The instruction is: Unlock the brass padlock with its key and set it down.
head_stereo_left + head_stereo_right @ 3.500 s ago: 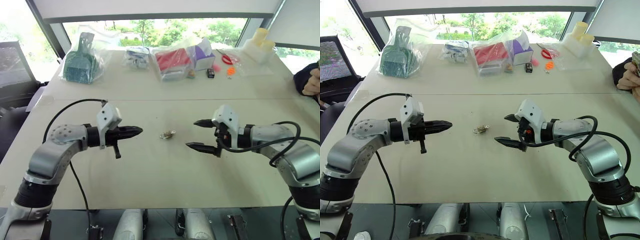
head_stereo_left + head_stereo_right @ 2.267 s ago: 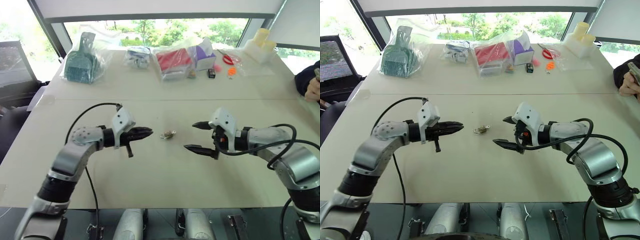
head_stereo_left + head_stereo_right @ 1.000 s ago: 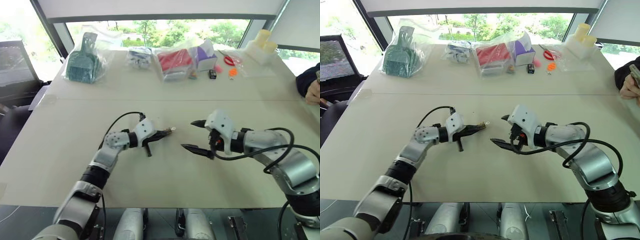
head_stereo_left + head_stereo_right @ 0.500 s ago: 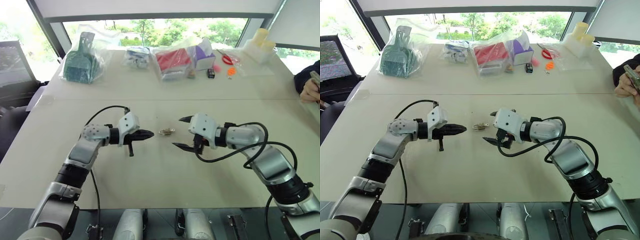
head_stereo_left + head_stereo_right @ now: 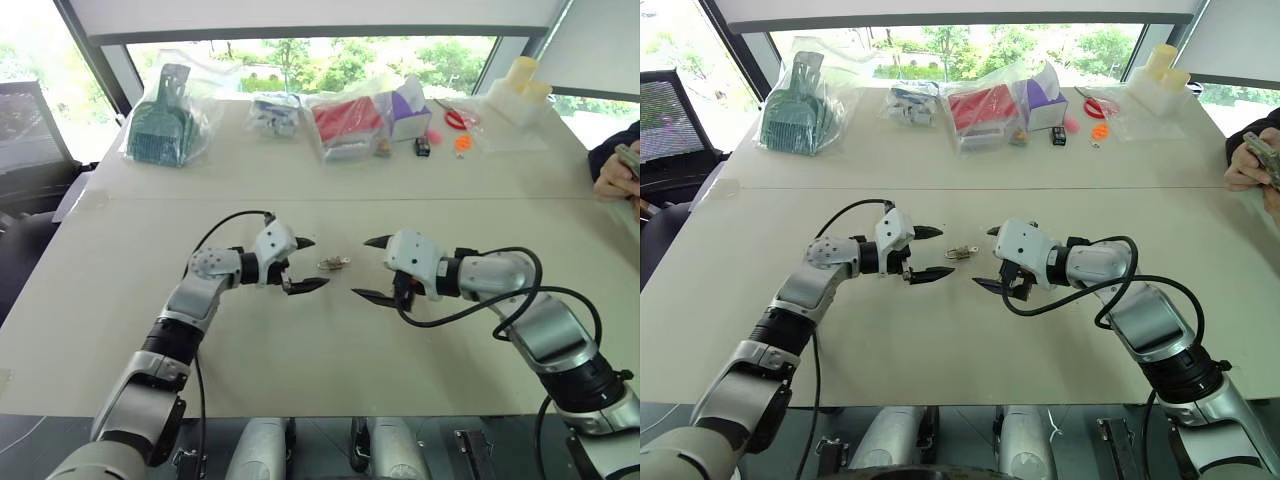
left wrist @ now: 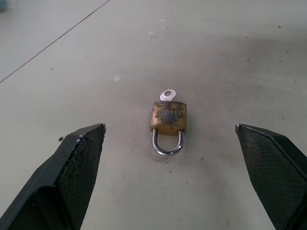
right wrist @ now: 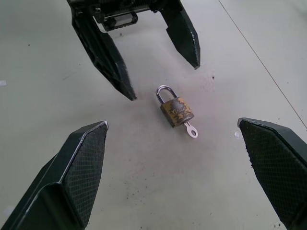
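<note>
The small scuffed brass padlock (image 6: 168, 116) with its silvery loop shackle lies flat on the pale surface (image 5: 320, 350), its thin silver key (image 6: 167, 95) seated in the base. The left gripper (image 5: 300, 264) and right gripper (image 5: 372, 269) flank it from opposite sides, jaws wide open, holding nothing. This probably sets up one side to steady the body while the other turns the key; whether the shackle is latched is hard to tell.

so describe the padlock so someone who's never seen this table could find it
On the long pale table, skip the row of bagged goods by the window and look at the bare middle, in the gap between the left gripper and the right gripper, both open. The brass padlock lies flat there, untouched: a brass block with a silvery shackle and the key in its base.
</note>
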Robot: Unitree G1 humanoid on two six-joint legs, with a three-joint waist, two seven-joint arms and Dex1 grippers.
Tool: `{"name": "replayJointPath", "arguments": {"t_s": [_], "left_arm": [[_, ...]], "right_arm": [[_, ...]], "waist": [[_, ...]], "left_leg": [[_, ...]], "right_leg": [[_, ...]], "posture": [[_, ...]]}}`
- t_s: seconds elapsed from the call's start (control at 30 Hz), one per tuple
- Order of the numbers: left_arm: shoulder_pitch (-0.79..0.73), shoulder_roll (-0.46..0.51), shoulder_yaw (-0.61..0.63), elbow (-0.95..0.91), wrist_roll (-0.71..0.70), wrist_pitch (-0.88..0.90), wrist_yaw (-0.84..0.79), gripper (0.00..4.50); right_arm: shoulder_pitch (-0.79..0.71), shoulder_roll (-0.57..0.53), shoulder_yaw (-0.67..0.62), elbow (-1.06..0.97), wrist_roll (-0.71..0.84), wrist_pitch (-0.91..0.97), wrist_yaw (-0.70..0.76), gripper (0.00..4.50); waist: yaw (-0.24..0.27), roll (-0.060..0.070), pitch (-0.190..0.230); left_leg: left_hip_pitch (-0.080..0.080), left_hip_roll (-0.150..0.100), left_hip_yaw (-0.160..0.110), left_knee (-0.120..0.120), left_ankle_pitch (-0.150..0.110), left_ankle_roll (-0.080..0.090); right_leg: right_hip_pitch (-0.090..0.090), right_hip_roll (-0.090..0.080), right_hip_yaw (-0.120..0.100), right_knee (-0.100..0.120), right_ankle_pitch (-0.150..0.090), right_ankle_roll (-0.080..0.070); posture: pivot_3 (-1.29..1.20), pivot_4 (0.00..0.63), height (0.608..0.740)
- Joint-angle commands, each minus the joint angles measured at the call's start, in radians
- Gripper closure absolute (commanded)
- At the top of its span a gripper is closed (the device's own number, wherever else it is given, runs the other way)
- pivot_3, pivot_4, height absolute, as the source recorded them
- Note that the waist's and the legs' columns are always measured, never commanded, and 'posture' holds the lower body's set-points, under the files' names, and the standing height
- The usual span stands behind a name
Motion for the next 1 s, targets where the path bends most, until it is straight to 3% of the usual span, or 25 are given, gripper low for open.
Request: {"name": "replayJointPath", "arguments": {"t_s": [0.03,0.33,0.43,0.53,0.63,0.7,1.0], "left_arm": [[-0.04,-0.023,-0.004,0.055,0.021,-0.04,0.002,0.02],[-0.133,-0.078,-0.004,0.274,0.092,-0.129,0.015,0.02],[-0.14,-0.083,-0.005,0.301,0.102,-0.146,0.013,0.64],[-0.138,-0.085,-0.006,0.311,0.105,-0.15,0.002,2.13],[-0.135,-0.086,-0.006,0.312,0.104,-0.144,-0.013,3.29],[-0.133,-0.085,-0.006,0.309,0.104,-0.137,-0.018,3.71],[-0.088,0.031,0.015,0.117,0.048,-0.051,-0.155,3.71]], "right_arm": [[-0.001,-0.008,-0.034,-0.048,-0.005,0.001,-0.004,0.0],[0.014,-0.007,-0.044,-0.07,-0.011,0.016,-0.013,0.0],[0.018,-0.006,-0.044,-0.074,-0.013,0.019,-0.014,0.0],[0.019,-0.004,-0.045,-0.076,-0.015,0.022,-0.016,0.0],[0.017,-0.005,-0.045,-0.072,-0.016,0.019,-0.016,0.0],[0.016,-0.005,-0.044,-0.072,-0.017,0.019,-0.015,0.0],[-0.007,0.004,-0.028,-0.052,-0.038,-0.013,-0.012,0.0]], "waist": [[-0.001,0.0,0.0],[0.001,0.0,0.0],[0.001,-0.001,0.0],[0.0,-0.001,0.0],[-0.001,-0.001,0.0],[-0.001,-0.001,0.0],[-0.008,-0.001,0.0]], "left_leg": [[0.0,0.0,0.0,0.0,0.0,0.0],[0.0,0.0,0.0,0.0,0.0,0.0],[0.0,0.0,0.0,0.0,0.0,0.0],[0.001,0.0,0.0,0.0,0.0,0.0],[0.001,0.0,0.0,0.0,0.0,0.0],[0.001,0.0,0.0,0.0,0.0,0.0],[0.001,0.001,0.0,0.0,0.0,0.0]], "right_leg": [[0.0,0.0,0.0,0.0,0.0,0.0],[0.0,0.0,0.0,0.0,0.0,0.0],[0.0,0.0,0.0,0.0,0.0,0.0],[0.001,0.0,0.0,0.0,0.0,0.0],[0.001,0.0,0.0,0.001,0.0,0.0],[0.001,0.0,0.0,0.001,0.0,0.0],[0.0,0.001,0.0,0.001,0.0,0.0]], "posture": [[0.0,0.15,0.74],[0.0,0.15,0.74],[0.0,0.15,0.74],[0.0,0.15,0.74],[0.0,0.15,0.74],[0.0,0.15,0.74],[0.0,0.15,0.74]]}}
